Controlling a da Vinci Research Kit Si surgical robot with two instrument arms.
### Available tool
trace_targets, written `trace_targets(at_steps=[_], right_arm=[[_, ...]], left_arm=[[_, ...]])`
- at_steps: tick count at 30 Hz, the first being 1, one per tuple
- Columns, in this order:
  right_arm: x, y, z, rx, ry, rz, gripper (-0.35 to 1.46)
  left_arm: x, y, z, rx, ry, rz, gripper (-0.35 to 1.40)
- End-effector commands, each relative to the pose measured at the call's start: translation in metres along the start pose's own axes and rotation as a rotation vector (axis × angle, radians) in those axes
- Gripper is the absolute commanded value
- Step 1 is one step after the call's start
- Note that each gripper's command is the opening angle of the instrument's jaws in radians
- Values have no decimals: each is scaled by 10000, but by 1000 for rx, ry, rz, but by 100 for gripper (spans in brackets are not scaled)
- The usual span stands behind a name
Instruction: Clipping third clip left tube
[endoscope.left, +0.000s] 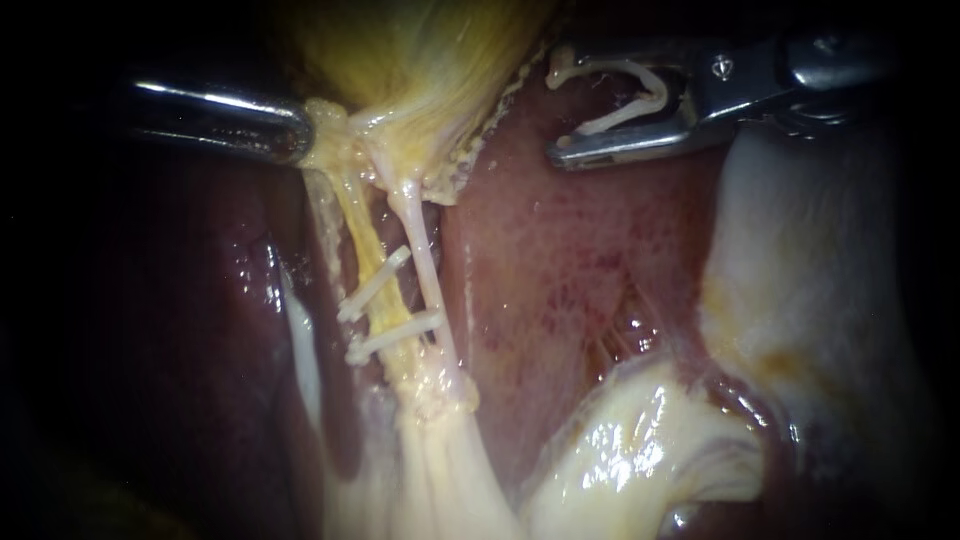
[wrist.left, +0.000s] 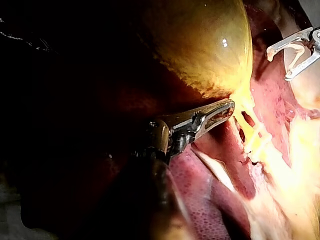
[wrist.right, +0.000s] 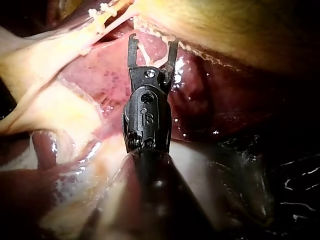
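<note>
Liver (endoscope.left: 580, 260) is backing your right instrument (endoscope.left: 560, 105), holding a clip (endoscope.left: 655, 95) wide (off the left tube (endoscope.left: 365, 240)); left instrument (endoscope.left: 300, 130) is gripping gallbladder (endoscope.left: 420, 60).

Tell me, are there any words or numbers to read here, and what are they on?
None can be read.
The right instrument has one small stamped mark behind its jaws, too blurred to read.
The left instrument, the clips and the liver show no writing.
</note>
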Motion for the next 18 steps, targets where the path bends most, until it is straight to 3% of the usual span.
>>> trace_targets(at_steps=[1, 9, 18], right_arm=[[1, -1, 0, 2, 1, 12, 50], [10, -26, 11, 43, 6, 99, 48], [5, -48, 39, 75, 8, 201, 48]], left_arm=[[0, 0, 1, -2, 0, 1, -35], [0, 0, 1, -2, 0, 1, -35], [1, -1, 2, -3, -1, 1, -35]])
